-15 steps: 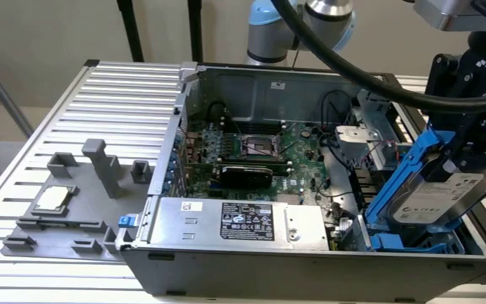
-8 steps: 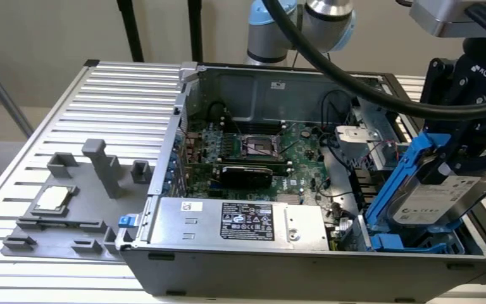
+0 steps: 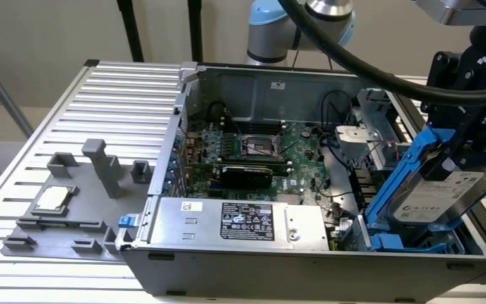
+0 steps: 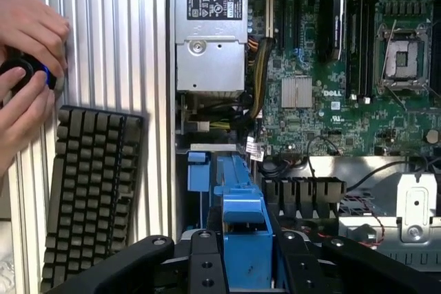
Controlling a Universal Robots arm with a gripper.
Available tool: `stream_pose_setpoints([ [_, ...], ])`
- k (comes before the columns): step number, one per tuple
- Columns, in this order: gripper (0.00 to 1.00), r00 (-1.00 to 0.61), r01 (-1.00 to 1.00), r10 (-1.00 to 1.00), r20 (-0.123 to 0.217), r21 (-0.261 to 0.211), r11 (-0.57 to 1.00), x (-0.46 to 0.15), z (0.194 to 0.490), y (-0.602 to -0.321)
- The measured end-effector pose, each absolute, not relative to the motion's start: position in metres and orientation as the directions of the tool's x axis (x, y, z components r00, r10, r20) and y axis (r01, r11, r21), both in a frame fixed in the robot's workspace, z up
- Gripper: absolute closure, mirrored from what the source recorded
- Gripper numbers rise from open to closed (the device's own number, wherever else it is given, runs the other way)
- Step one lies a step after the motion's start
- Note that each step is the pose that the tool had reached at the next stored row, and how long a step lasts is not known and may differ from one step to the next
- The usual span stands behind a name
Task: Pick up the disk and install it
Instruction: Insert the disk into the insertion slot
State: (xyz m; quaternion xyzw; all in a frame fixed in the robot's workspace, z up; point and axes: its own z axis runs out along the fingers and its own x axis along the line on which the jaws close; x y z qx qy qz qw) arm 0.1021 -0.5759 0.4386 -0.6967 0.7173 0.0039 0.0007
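The disk [image 3: 433,193] is a silver-grey drive with a white label and bright blue rails. It hangs tilted, nearly on edge, over the front corner of the open computer case [image 3: 311,266] at the exterior view's right. Its lower end reaches down to the blue drive bay [image 3: 412,244]. My gripper [image 3: 455,158] comes down from above and is shut on the disk's upper part. In the wrist view the black fingers [image 4: 207,263] of the gripper [image 4: 244,256] clamp the disk's blue rail [image 4: 241,204] from both sides. Below it lies another blue bay piece [image 4: 198,170].
Inside the case are the grey power-supply box [image 3: 235,221], the motherboard [image 3: 252,145] and loose cables [image 3: 344,190]. A grey fixture [image 3: 66,221] with a small silver chip [image 3: 50,199] sits on the ribbed table. A keyboard [image 4: 89,191] and a person's hands [image 4: 27,53] are beside the case.
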Motion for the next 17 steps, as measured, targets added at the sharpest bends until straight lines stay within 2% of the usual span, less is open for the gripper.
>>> stream_pose_setpoints([
  [17,1.0,-0.029,-0.999,-1.0,-0.004,0.031,0.029,0.1072,0.4329,-0.5759],
])
